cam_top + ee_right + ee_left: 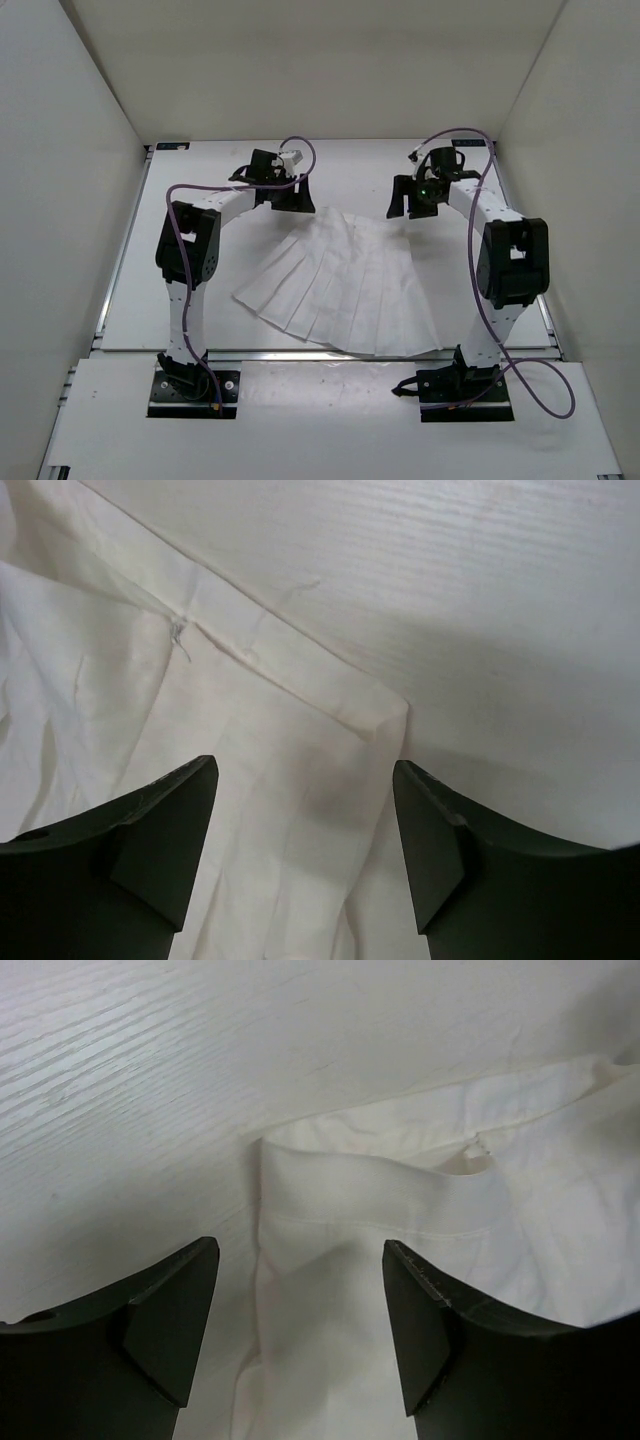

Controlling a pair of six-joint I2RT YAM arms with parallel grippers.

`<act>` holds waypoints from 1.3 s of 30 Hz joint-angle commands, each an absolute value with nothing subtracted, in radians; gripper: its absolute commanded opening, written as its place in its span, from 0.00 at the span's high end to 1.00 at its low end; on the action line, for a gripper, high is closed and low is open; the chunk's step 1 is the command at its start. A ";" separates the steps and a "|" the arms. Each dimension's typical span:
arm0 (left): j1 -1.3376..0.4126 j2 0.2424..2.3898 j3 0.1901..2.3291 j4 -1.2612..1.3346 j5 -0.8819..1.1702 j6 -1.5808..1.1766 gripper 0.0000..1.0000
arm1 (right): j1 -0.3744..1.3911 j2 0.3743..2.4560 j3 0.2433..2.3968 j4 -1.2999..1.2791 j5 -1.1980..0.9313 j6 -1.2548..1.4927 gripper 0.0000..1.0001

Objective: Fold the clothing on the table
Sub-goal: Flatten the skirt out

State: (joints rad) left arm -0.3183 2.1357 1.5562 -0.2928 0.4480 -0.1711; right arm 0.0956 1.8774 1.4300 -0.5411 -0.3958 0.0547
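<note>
"Skirt (340, 290) folded yet?"

"Not that I can see. It lies fanned out flat on the table (190, 300), mid-surface and a little toward the right edge. The hem (330, 338) is close to the near edge and the waistband (350, 218) faces the far edge. Nothing looks doubled over, so I'd judge the whole fold is left to do."

"And the pincers?"

"The left pincer (287, 200) is over the waistband's left corner and the right pincer (405, 207) is over its right corner. Both stand wide open with nothing held."

"Is the cloth between the fingers?"

"It is below them. In each wrist view the corner lies flat on the surface, running down through the gap and under the inner finger. The outer finger is over bare table. Whether the tips touch the fabric, I cannot tell."
</note>
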 commanded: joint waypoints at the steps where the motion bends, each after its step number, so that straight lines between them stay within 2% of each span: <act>1: -0.327 2.126 1.543 -0.204 0.551 -0.201 0.23 | 0.084 1.812 1.336 -0.515 -0.370 0.060 0.32; 6: -0.353 2.143 1.528 -0.192 0.520 -0.199 0.23 | 0.072 1.808 1.273 -0.471 -0.399 0.078 0.32; 13: -0.368 2.175 1.536 -0.206 0.482 -0.216 0.22 | 0.109 1.882 1.304 -0.459 -0.413 0.080 0.39; 16: -0.370 2.172 1.536 -0.225 0.445 -0.222 0.18 | 0.106 1.939 1.367 -0.469 -0.423 0.060 0.50; 18: -0.367 2.171 1.546 -0.242 0.425 -0.221 0.18 | 0.104 1.974 1.399 -0.482 -0.436 0.055 0.63; 20: -0.365 2.163 1.542 -0.249 0.413 -0.221 0.02 | 0.112 2.008 1.437 -0.483 -0.437 0.041 0.73; 24: -0.351 2.154 1.540 -0.244 0.373 -0.239 0.01 | 0.100 2.042 1.491 -0.482 -0.449 0.029 0.82; 31: -0.357 2.146 1.542 -0.219 0.271 -0.270 0.02 | 0.100 2.095 1.606 -0.488 -0.488 0.015 0.82; 39: -0.370 2.206 1.574 -0.227 0.221 -0.319 0.19 | 0.112 2.141 1.661 -0.518 -0.514 0.008 0.83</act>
